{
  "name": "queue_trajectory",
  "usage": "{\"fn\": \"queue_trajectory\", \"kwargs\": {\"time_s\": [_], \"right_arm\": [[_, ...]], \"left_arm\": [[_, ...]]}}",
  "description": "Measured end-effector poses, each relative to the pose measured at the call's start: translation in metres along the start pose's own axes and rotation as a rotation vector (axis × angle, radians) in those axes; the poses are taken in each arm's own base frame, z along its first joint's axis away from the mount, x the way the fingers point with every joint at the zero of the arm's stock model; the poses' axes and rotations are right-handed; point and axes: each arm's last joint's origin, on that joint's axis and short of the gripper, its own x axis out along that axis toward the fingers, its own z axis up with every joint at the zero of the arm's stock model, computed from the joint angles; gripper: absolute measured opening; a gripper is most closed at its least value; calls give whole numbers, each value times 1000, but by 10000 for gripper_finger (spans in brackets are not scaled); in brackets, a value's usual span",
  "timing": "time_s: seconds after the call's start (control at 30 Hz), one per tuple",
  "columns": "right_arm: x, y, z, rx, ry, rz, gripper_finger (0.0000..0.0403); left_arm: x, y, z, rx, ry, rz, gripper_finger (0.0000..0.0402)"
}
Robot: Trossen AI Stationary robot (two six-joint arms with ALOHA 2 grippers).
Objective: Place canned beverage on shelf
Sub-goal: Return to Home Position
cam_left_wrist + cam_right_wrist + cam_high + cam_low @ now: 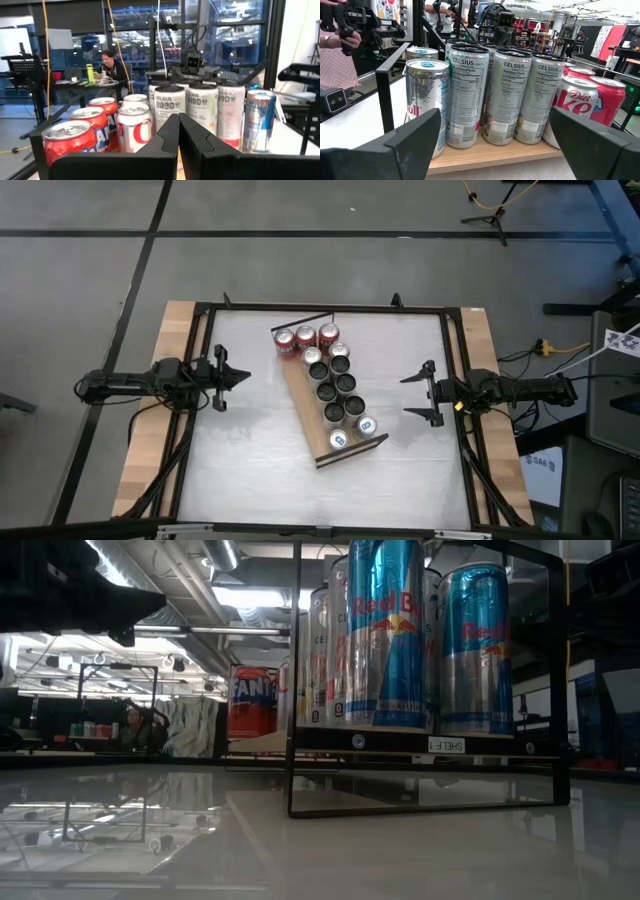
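One shelf (305, 408), a long light-brown wooden board with dark edges, lies aslant across the middle of the white, black-framed tabletop (240, 470).

Stock, upright on the board and grouped by kind for a tidy display:
- red soda cans (306, 335) at the end toward the table's back edge
- slim silver cans (327, 392) mid-board
- blue-and-silver cans (338, 439) at the front end

Arms:
- left gripper (245, 377): by the table's left edge, fingers pressed together, empty
- right gripper (415, 395): by the right edge, fingers spread wide, empty

Both sit well apart from the shelf, likely parked because stocking looks complete.
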Motion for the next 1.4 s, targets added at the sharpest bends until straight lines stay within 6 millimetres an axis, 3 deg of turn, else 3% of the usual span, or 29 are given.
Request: {"fn": "queue_trajectory", "kwargs": {"time_s": [0.53, 1.4], "right_arm": [[0, 0, 0, 0, 0, 0, 367], [0, 0, 0, 0, 0, 0, 367]], "left_arm": [[3, 4, -20, 19, 208, -35, 0], [3, 4, -20, 25, 213, -27, 0]]}}
